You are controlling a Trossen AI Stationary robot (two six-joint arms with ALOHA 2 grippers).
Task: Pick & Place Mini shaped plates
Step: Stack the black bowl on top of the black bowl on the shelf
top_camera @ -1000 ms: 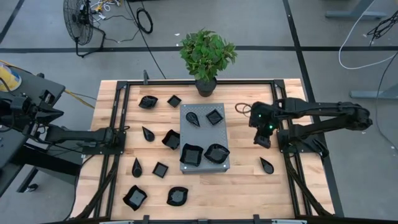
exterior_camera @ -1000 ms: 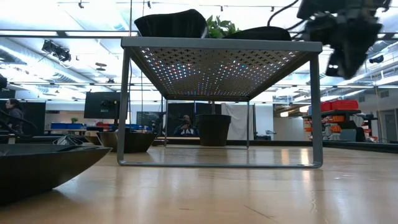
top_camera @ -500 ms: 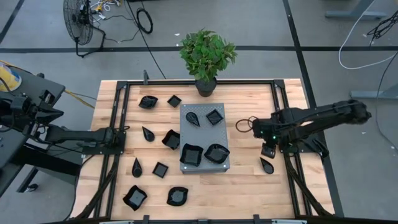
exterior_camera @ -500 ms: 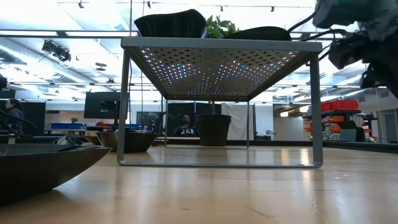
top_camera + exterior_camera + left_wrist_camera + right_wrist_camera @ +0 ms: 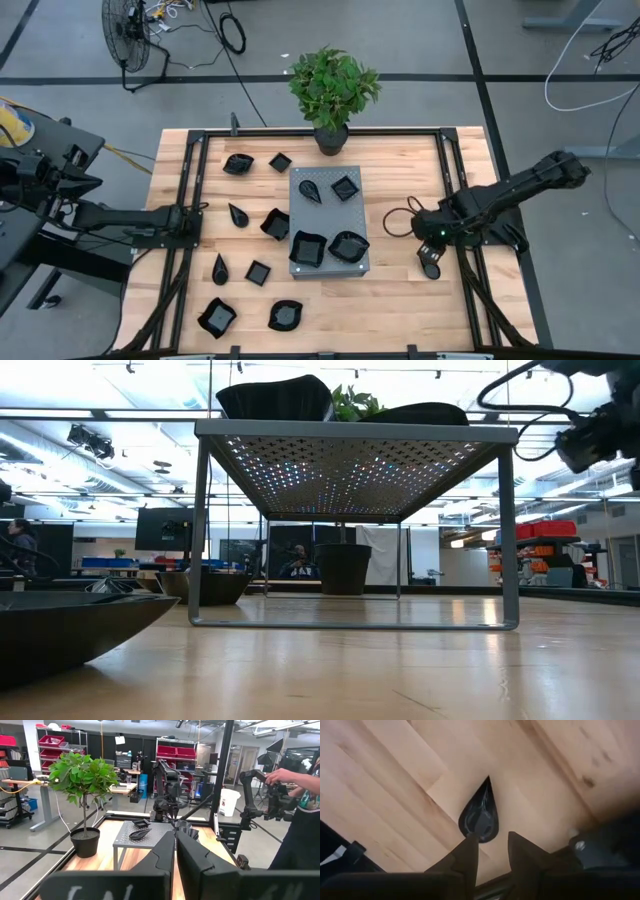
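Observation:
A glossy black teardrop mini plate lies flat on the wood near the table's right rail. My right gripper hangs over it, pointing steeply down and open. Its fingers stand above the plate's rounded end, clear of it. Several more black mini plates lie on the table's left half, such as a square one. Others sit on top of the grey perforated stand. My left gripper is shut and empty, held level at the table's left side.
A potted plant stands at the far edge behind the stand. Black frame rails run along both sides of the table. In the low view, a dark plate lies close at the left. Bare wood lies between the stand and the right rail.
My right gripper has swung toward the table's near edge and sunk. Its wrist has rolled as it went. It now hangs over the teardrop plate by the right rail. Its fingers keep the same gap. No plate has moved.

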